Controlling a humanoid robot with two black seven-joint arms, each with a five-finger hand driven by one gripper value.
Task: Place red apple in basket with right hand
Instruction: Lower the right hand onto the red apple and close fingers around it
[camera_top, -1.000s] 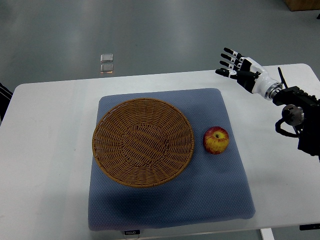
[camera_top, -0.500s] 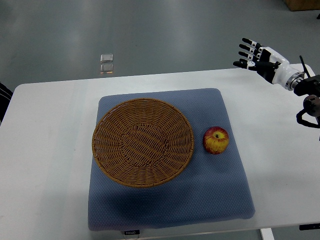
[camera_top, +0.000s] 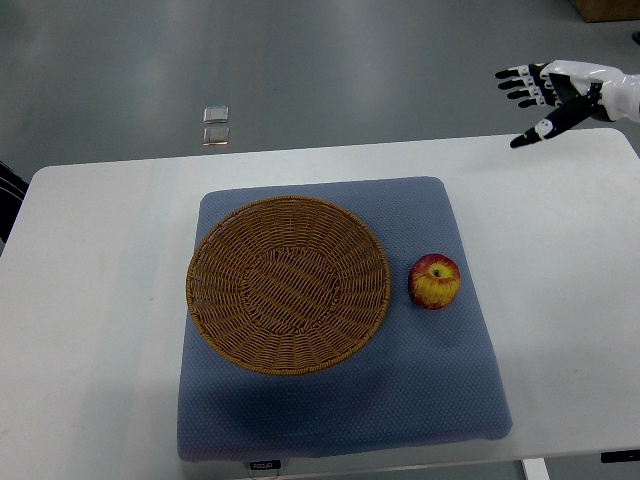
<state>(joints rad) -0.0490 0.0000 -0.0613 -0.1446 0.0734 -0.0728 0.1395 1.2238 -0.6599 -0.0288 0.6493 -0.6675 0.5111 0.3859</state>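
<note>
Apple (camera_top: 434, 281): rests on the blue mat (camera_top: 440, 390), just right of the basket (camera_top: 288, 284), stem dimple facing up; round, no clear long axis.
Right hand (camera_top: 555, 90): fingers spread, empty, over the table's (camera_top: 90, 300) far right corner, well away from the apple.

Single top view only. Camera looked steeply down from robot's side, set fairly high: whole white table (camera_top: 90, 300) width in frame, grey floor (camera_top: 300, 60) beyond far edge. No second view to overlap.
</note>
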